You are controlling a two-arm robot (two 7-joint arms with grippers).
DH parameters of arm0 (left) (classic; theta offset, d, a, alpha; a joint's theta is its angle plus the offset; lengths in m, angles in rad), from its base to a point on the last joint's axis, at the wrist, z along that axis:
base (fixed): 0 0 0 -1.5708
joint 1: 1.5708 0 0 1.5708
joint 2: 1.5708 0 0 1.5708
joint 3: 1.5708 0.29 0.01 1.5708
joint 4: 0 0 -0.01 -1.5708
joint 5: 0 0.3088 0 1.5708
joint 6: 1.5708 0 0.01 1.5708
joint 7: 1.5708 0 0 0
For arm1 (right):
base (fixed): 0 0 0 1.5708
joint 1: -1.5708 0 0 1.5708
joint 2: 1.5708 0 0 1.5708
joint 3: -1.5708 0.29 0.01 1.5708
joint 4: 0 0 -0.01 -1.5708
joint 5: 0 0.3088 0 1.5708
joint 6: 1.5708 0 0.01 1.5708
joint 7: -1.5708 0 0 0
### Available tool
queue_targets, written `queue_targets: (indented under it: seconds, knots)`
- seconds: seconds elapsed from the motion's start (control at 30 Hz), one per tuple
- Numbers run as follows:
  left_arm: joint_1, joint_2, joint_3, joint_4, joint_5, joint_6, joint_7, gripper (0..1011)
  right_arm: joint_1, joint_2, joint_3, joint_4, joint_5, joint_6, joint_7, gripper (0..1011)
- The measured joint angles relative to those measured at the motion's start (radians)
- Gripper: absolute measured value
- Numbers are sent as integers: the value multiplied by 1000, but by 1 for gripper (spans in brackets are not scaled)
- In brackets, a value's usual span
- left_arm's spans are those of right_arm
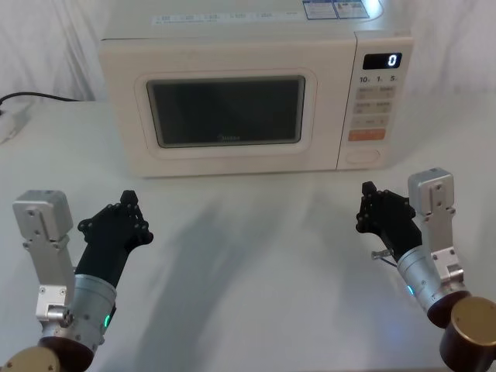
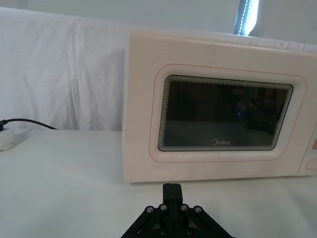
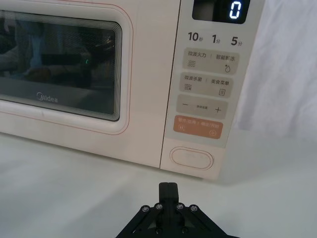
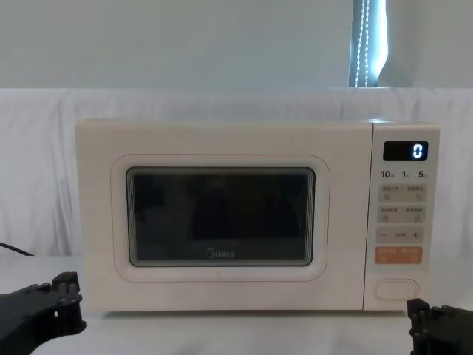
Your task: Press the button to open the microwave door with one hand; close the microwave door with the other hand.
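Button (image 1: 363, 155) sits low on the microwave's (image 1: 232, 46) control strip, long axis level, door (image 1: 229, 112) shut. Right gripper (image 1: 370, 203) hovers over the desk (image 1: 256, 256) almost straight before it, fingers clenched; left gripper (image 1: 128, 208) lies farther, facing the door, fingers also clenched.

Bare table (image 1: 248, 256) fronts the microwave (image 1: 232, 93).

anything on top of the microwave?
Printed labels lie on the microwave top toward its front; their text is unreadable. Nothing else shows on the visible part. The rearmost strip is cut off by the head view's edge.
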Motion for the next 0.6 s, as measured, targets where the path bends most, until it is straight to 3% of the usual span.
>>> queue_targets:
  seconds: [0.6]
  knots:
    - [0, 1, 1, -1, 0, 0, -2, 0, 0, 0, 0, 0, 0, 0, 0, 0]
